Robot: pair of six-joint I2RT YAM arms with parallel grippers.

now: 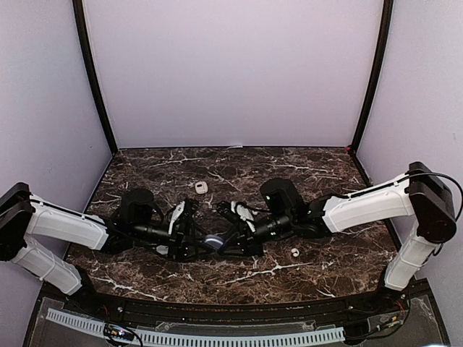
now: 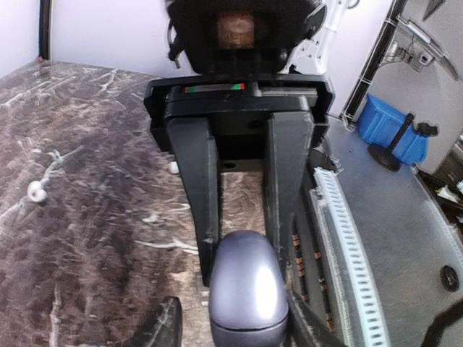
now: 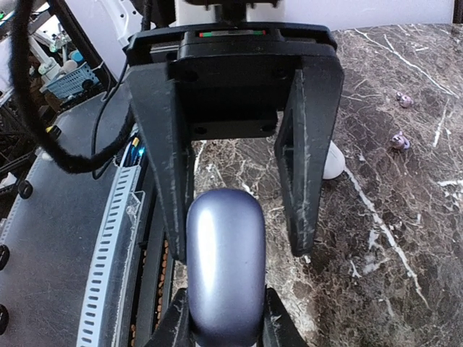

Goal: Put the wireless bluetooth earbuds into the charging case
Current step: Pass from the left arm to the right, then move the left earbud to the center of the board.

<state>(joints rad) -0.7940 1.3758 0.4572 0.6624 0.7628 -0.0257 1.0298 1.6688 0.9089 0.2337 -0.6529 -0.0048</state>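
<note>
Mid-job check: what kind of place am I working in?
Probably a lab robot test booth: plain pale walls and black frame posts box in a marble-patterned table, with a blue storage bin outside.

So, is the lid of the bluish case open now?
No, the bluish case is a smooth closed pebble, with no gap showing.

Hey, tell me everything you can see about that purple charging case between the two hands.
The charging case is a smooth, glossy lavender-grey pebble, plastic by its look, lid shut along a thin seam. It lies lengthwise between the hands near the middle of the marble table. The left hand hugs both its sides; the right hand straddles its other end, a gap showing at one finger. Whether it rests on the marble is unclear.
</note>
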